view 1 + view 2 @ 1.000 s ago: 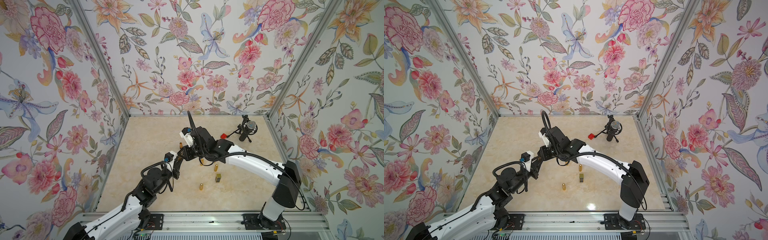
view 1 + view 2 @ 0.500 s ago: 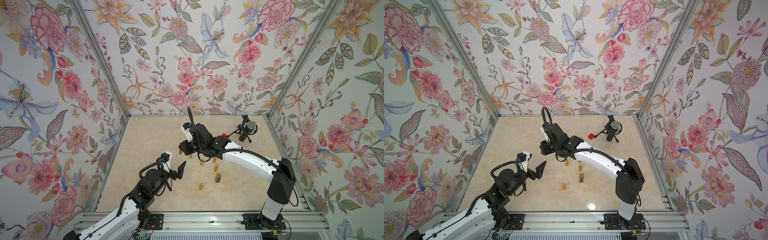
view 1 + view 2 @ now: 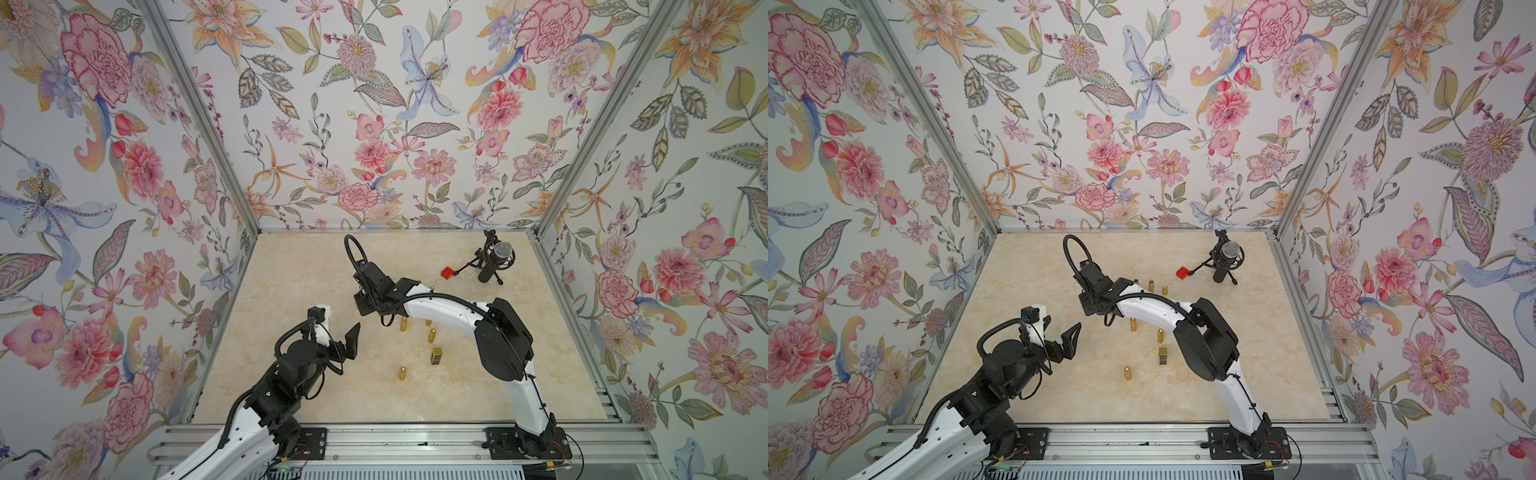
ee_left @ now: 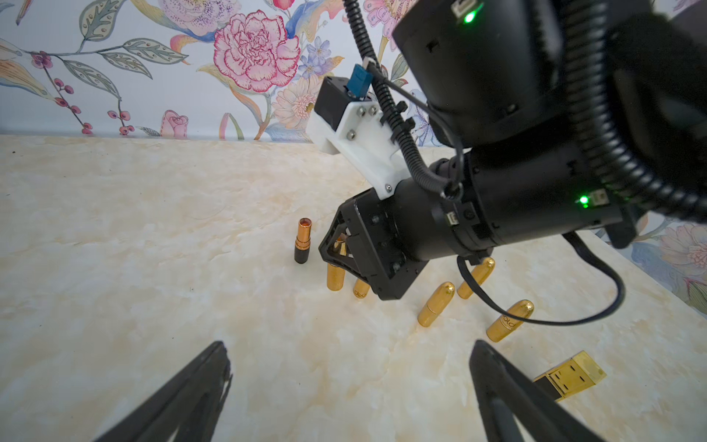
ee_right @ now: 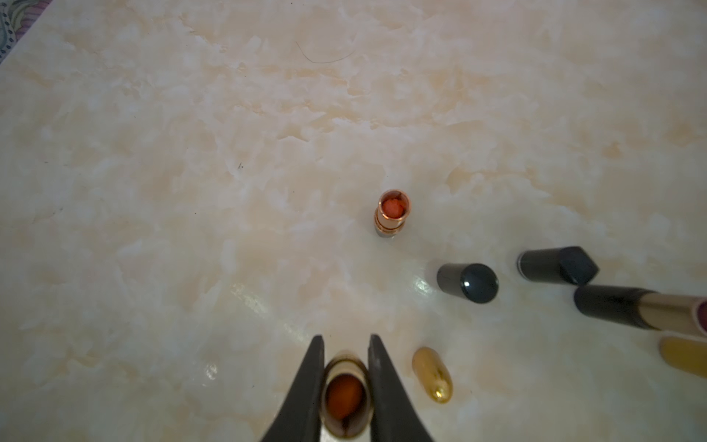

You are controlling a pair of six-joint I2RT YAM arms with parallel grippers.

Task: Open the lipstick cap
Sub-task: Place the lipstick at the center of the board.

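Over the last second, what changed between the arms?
The left gripper, shut close beside the right gripper a second ago, opened its jaws and drew back toward its base; they are empty now. The right gripper shifted slightly sideways, still shut on the open gold lipstick. The loose gold tubes on the table stayed put.

Both top views are brightly and evenly lit; only soft shadows are cast on the table [image 3: 291,270]. The right wrist view is dimmer: glare patches are seen on the table, and the right pincer [image 5: 346,340] is blurred.
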